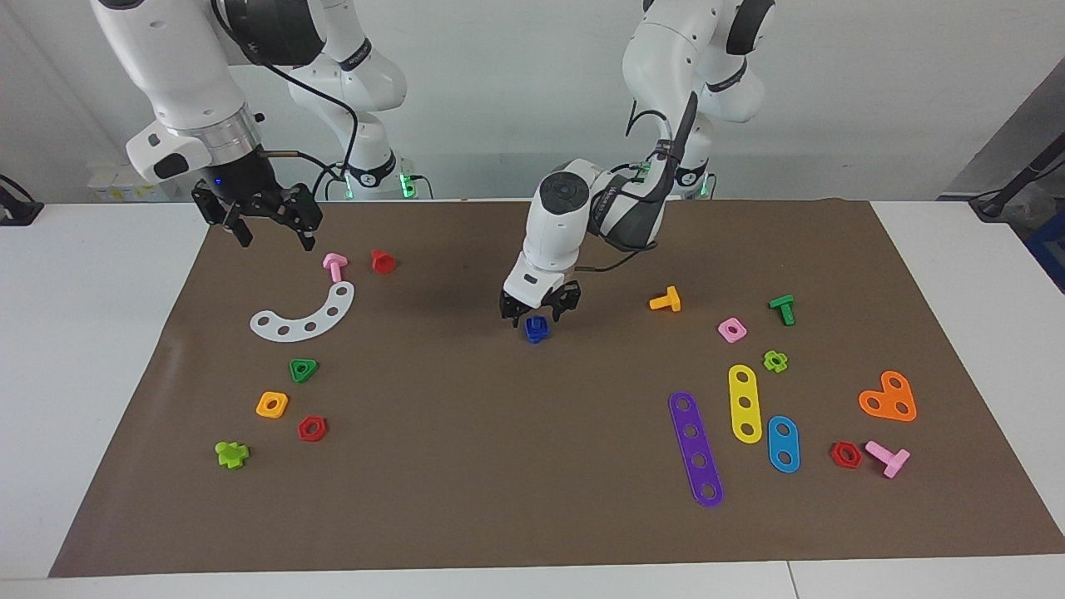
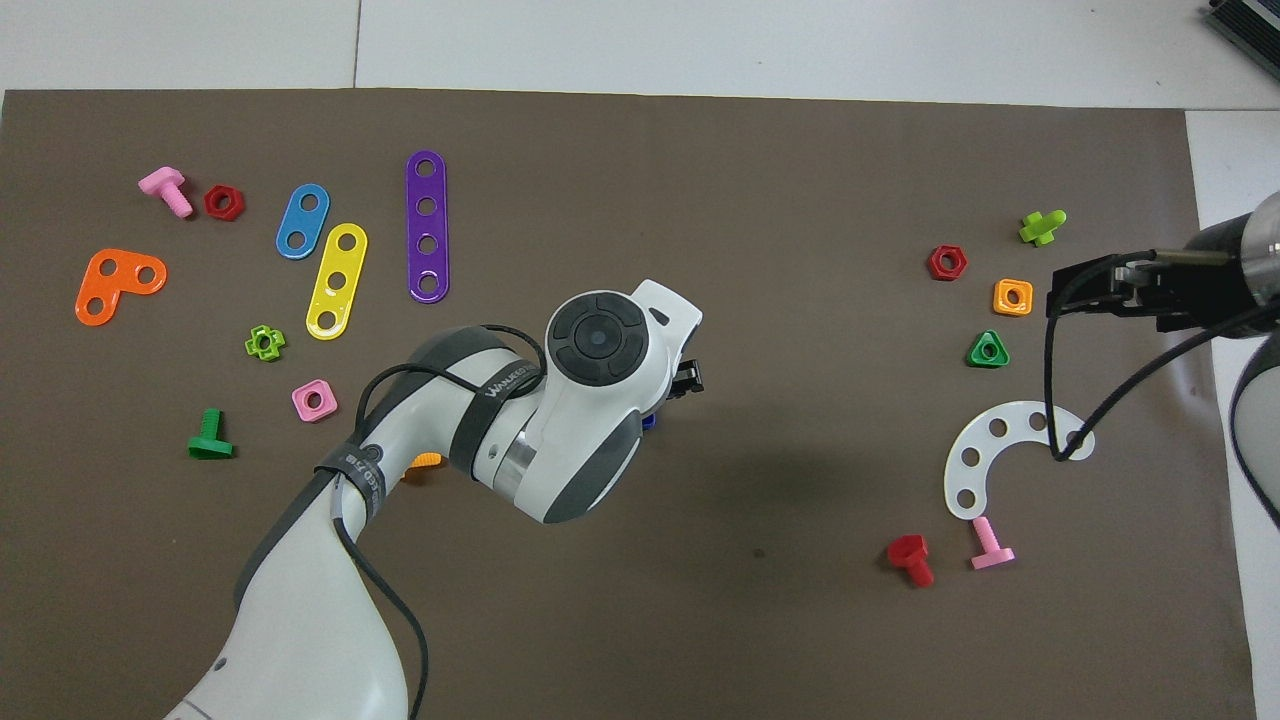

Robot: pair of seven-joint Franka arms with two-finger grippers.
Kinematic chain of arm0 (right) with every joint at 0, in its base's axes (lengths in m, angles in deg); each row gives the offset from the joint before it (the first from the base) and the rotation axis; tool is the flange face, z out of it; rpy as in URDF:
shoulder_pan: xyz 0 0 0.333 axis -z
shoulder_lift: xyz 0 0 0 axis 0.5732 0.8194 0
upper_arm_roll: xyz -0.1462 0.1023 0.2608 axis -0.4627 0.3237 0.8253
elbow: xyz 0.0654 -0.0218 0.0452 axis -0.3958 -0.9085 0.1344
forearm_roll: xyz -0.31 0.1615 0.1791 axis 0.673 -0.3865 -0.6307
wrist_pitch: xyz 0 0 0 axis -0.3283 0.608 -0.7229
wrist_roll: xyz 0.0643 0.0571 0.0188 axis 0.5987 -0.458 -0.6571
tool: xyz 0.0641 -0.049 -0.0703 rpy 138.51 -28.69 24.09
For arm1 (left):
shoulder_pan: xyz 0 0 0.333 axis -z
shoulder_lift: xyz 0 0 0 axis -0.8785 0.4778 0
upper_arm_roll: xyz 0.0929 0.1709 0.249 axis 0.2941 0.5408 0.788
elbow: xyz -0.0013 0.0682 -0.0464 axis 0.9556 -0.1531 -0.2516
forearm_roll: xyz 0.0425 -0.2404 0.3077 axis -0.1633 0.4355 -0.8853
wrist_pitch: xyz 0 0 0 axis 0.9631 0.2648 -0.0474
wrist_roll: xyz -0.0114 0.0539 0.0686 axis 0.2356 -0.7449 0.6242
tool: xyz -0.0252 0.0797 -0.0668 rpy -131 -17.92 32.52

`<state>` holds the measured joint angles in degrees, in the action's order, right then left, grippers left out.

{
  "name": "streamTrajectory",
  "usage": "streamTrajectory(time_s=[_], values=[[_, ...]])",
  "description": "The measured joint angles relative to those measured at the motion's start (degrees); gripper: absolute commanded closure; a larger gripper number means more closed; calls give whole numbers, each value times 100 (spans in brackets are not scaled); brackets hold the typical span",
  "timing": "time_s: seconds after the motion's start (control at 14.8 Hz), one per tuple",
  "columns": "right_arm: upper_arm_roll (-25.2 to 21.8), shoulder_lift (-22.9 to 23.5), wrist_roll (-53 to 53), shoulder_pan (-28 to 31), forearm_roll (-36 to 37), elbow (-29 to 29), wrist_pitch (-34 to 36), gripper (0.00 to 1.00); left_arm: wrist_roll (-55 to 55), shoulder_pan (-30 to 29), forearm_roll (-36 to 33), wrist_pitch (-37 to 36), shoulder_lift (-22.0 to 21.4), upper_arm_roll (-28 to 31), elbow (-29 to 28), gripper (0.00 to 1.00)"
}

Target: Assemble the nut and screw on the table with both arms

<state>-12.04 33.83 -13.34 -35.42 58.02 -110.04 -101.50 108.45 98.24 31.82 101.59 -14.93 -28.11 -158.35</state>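
L hand [image 1: 539, 306] spread open, empty, over upright nut+screw [image 1: 537, 329]; axis vertical.

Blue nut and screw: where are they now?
Facing view: the blue nut and screw sit on the mat mid-table, right under the open left gripper, with the orange bolt nearest, toward the left arm's end.

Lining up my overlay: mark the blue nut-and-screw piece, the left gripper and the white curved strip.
blue nut-and-screw piece [image 1: 537, 329]: facing view, its top face.
left gripper [image 1: 540, 313]: facing view, midway between its fingertips.
white curved strip [image 1: 309, 317]: facing view, middle of the arc.
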Motion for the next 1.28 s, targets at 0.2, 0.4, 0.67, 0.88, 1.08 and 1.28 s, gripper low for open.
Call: streamTrajectory(time_s=[0.2,0.4,0.67,0.88,1.08,1.28], values=[[3,-5,0,-2,0,-6,0,1,-219,-330,-2,-616,-30,38,568,0],[3,-13,0,-1,0,-12,0,1,-1005,-1022,-2,-1632,-295,40,1090,0],[10,-20,0,-9,95,-19,0,1,-2134,-1957,-2,-2368,-869,79,1166,0],[27,-21,16,-54,193,-21,0,1,-3460,-2730,-2,-2730,-1011,103,1140,0],[27,-23,28,-68,197,-22,0,1,-4070,-3405,-3,-2840,-1240,116,932,0],[26,-24,28,-67,196,-22,0,1,-4169,-3742,-143,-2872,-1714,119,626,0]])
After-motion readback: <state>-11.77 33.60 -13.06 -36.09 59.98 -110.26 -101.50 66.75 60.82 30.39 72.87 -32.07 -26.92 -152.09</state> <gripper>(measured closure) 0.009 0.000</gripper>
